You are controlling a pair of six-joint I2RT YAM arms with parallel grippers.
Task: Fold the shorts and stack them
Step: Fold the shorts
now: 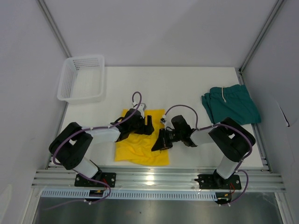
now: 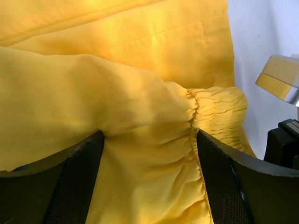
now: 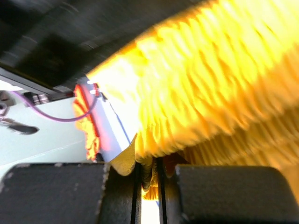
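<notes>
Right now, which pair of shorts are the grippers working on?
The yellow shorts at centre; the right gripper pinches their gathered waistband. The teal shorts lie untouched, far right.

Right gripper [image 3: 148, 189]: fingers [image 3: 60, 191] pressing nearly together, pinching a gathered edge of yellow shorts [image 3: 210, 84]. Ruffled, blurred cloth is filling the upper frame; purple cable [image 3: 56, 116] is curving at left.

The left hand [image 1: 148, 125] and right hand [image 1: 160, 141] cover the middle of the yellow shorts [image 1: 135, 149], so the fold beneath them is hidden. Any logo on the cloth is too small to make out. In the right wrist view the gathered waistband [image 3: 205, 84] is blurred and runs off the frame at three o'clock. The left wrist view cuts the cloth at twelve and nine o'clock.
</notes>
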